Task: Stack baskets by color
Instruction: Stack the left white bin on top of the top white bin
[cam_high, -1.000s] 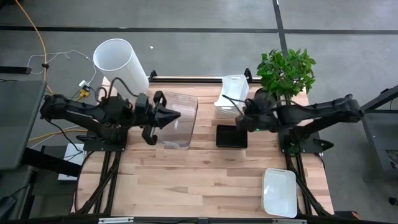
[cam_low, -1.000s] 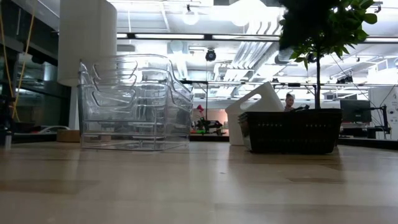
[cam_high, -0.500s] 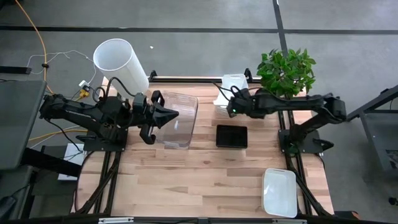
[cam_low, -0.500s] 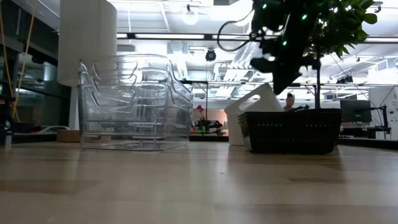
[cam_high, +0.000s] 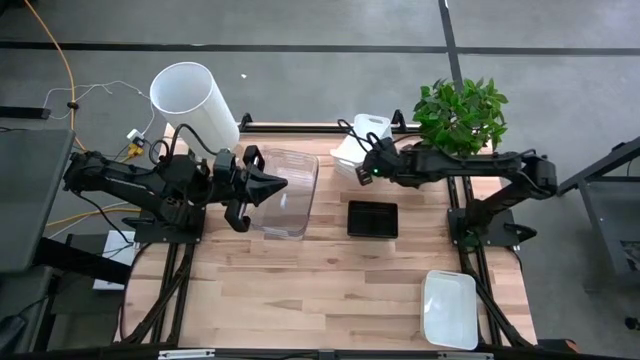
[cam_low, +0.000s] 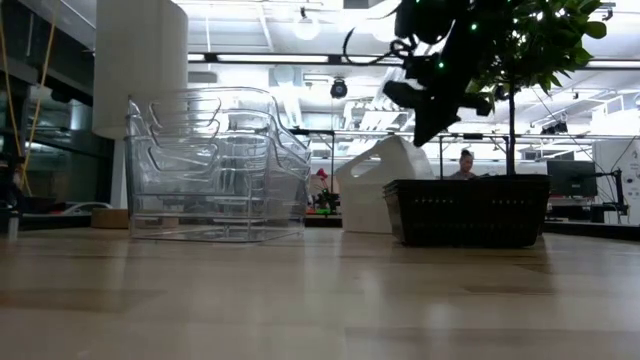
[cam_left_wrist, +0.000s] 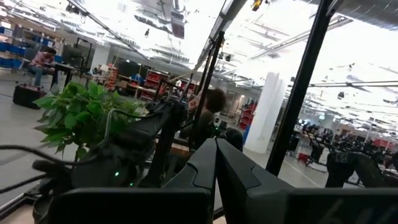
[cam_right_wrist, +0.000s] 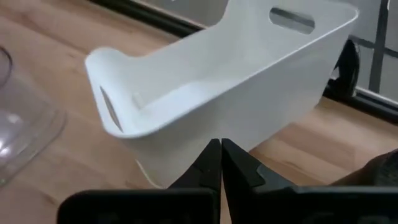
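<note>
Right gripper, fingers together, noses the tilted white plastic basket; you'd next open, grasp its rim.

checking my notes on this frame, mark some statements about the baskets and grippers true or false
1. The white basket by the plant lies flat. False: it is tipped up on its side.
2. The right gripper is shut. True.
3. The black basket is nested in the clear baskets. False: it sits apart on the table.
4. A second white basket sits at the table's near right corner. True.
5. The left gripper is open. False: shut.
</note>
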